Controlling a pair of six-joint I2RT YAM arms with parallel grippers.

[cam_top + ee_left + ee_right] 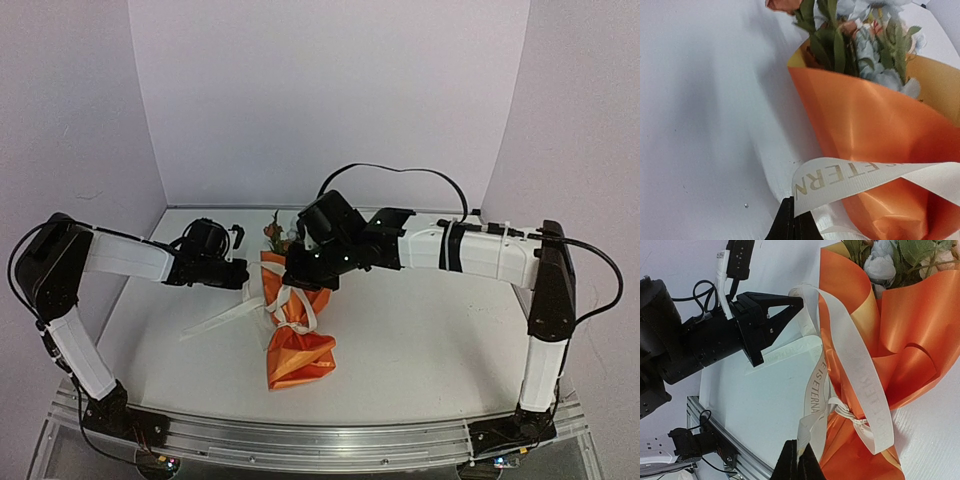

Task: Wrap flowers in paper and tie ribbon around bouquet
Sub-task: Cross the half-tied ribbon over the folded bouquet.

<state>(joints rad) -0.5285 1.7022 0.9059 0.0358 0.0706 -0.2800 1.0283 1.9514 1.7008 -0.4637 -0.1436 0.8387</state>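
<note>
The bouquet (pixel 298 355) lies on the worktop (pixel 420 350), the ribbon (pixel 860 385) tied around its waist. My left fingers (pixel 787 222) are clamped on a ribbon loop just left of the bouquet. My right fingers (pixel 790 460) pinch a ribbon end above its waist. An uneven pull could slip the loop free, or the knot (pixel 846 412) could drag the paper (pixel 910 315) open.

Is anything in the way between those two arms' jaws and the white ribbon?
Nothing visible does. The left gripper and the right gripper both have their jaws shut on the ribbon itself, beside the bouquet.
</note>
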